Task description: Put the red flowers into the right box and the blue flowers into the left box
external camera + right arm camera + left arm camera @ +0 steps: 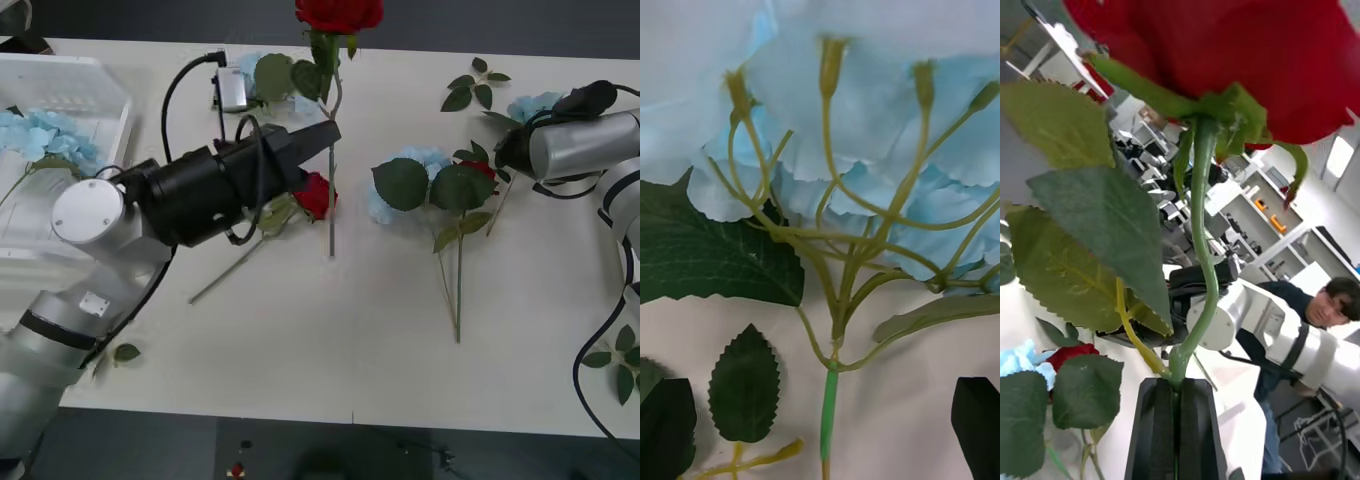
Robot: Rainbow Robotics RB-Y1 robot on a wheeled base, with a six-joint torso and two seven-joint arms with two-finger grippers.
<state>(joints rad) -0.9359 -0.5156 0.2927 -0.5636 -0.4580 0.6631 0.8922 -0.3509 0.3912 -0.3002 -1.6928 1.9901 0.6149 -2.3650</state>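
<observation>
From the front, the left gripper (328,135) holds a red rose (338,14) upright by its stem above the white table (300,330); one blue hydrangea (45,138) already lies in the left box (95,75). More flowers wait on the table — another rose (316,194), a hydrangea (415,165). The right wrist view looks closely down on a hydrangea's (865,112) underside, the right gripper's (820,427) black fingers apart at the corners, holding nothing. The left wrist view shows fingers (1154,427) pinched shut on the stem (bloom overhead). Judging by this, most sorting remains.
</observation>
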